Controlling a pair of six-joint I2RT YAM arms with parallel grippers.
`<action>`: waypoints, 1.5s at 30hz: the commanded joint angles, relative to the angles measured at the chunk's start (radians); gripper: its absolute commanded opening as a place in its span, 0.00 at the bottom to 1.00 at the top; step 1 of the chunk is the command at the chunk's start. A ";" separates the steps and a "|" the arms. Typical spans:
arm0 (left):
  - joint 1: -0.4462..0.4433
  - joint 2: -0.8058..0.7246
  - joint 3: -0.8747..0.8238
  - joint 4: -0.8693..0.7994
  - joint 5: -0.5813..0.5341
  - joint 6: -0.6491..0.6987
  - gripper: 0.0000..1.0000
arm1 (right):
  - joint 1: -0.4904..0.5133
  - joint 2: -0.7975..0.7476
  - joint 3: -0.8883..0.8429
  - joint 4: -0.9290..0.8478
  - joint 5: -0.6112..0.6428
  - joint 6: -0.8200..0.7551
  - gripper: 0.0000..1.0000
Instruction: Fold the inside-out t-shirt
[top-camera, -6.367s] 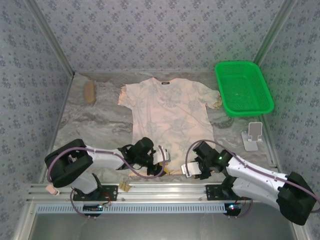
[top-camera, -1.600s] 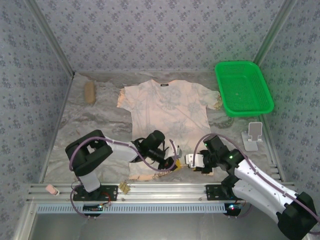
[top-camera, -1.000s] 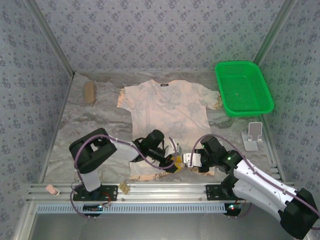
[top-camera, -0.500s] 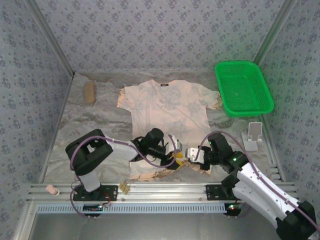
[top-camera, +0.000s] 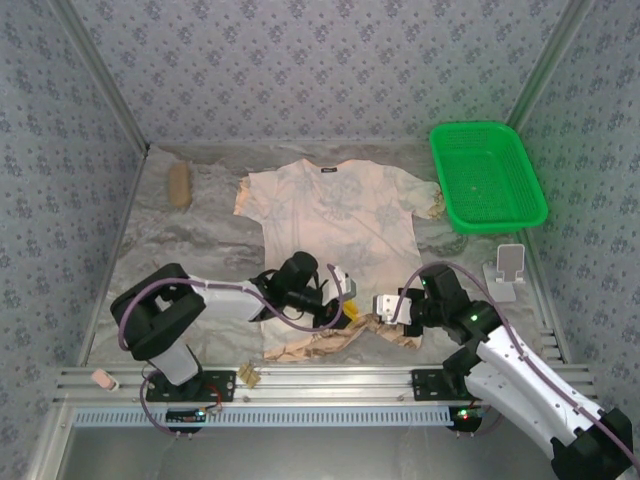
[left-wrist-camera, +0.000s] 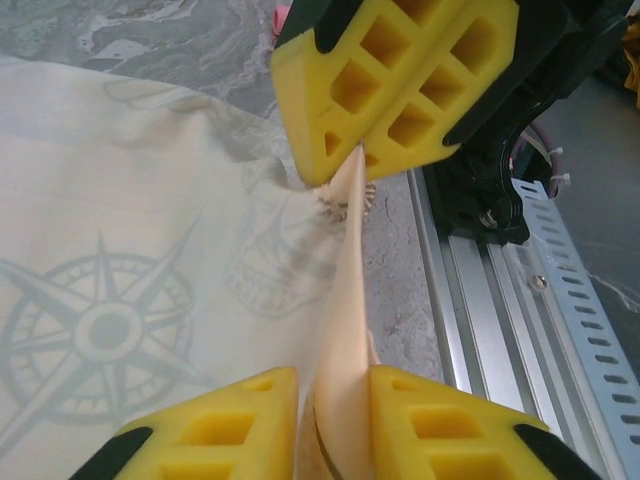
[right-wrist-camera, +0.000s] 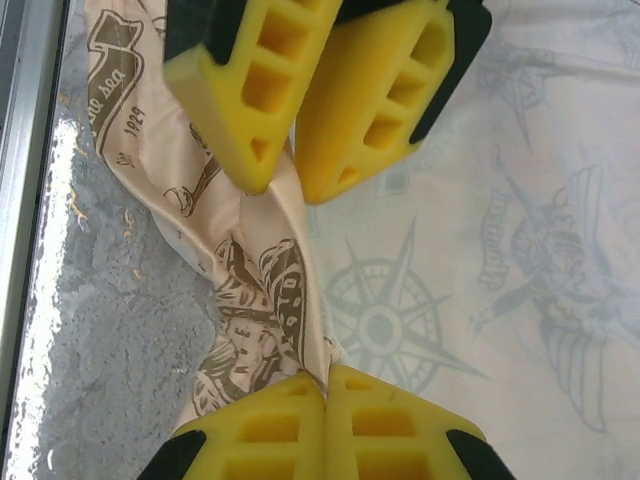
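The inside-out t-shirt (top-camera: 340, 215) lies flat mid-table, pale side up, neck label toward the far wall. Its near hem is raised and turned over, showing the tan printed side (top-camera: 325, 343). My left gripper (top-camera: 340, 303) is partly open around a fold of that hem; in the left wrist view the cloth (left-wrist-camera: 120, 260) runs up between my left gripper's (left-wrist-camera: 335, 425) yellow fingers. My right gripper (top-camera: 386, 305) is shut on the hem just to the right; in the right wrist view the right gripper (right-wrist-camera: 325, 410) pinches printed cloth (right-wrist-camera: 255, 300). The two grippers face each other closely.
A green plastic basket (top-camera: 487, 175) stands at the back right, a white stand (top-camera: 507, 270) in front of it. A brown brush (top-camera: 179, 184) lies at the back left. The aluminium rail (top-camera: 320, 385) runs along the near edge, small bits (top-camera: 250, 374) on it.
My left gripper has partly closed around the hem next to the right gripper. The hem has lifted and more of its printed side shows along the near edge.
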 joint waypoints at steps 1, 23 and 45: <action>0.009 -0.033 -0.022 -0.070 -0.009 0.041 0.19 | -0.010 0.001 0.042 -0.033 0.016 -0.036 0.00; 0.125 -0.153 0.010 -0.074 -0.266 -0.106 0.00 | 0.031 0.039 0.068 0.107 0.026 0.038 0.27; 0.298 -0.091 0.325 -0.417 -0.099 -0.261 0.00 | 0.510 0.704 0.074 0.844 0.692 1.316 0.60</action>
